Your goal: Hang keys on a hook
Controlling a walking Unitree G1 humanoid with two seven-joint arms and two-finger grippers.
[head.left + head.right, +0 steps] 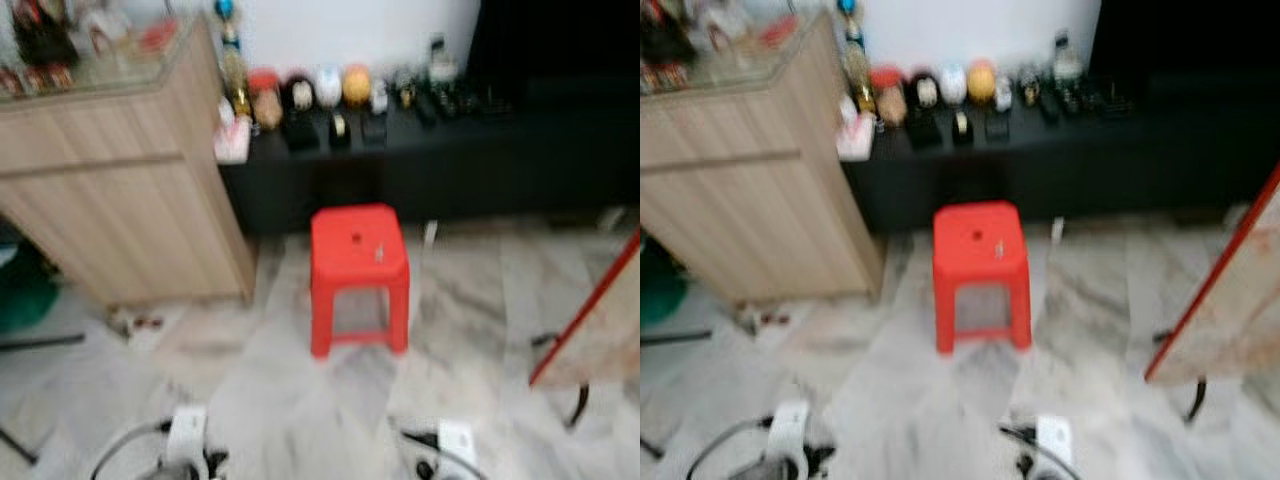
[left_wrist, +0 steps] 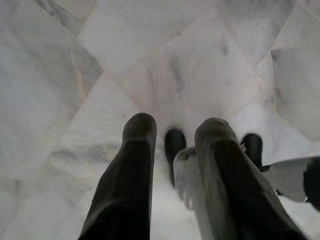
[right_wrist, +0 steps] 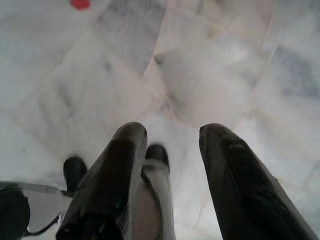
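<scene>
A red plastic stool [image 1: 358, 270] stands on the marble floor a few steps ahead, in front of a low black cabinet. A small metallic item that looks like the keys [image 1: 378, 252] lies on the stool's seat, too blurred to make out. Both arms hang low at the bottom of the eye views, the left arm [image 1: 185, 440] and the right arm [image 1: 450, 445]. In the left wrist view my left gripper [image 2: 177, 131] is open over bare floor, holding nothing. My right gripper [image 3: 174, 132] is also open, with only marble tiles between its fingers.
A light wooden cabinet [image 1: 120, 180] stands at the left, with small clutter [image 1: 140, 322] on the floor at its foot. The low black cabinet [image 1: 470, 160] carries several ornaments. A red-framed board [image 1: 600, 320] leans at the right. Open marble floor lies between me and the stool.
</scene>
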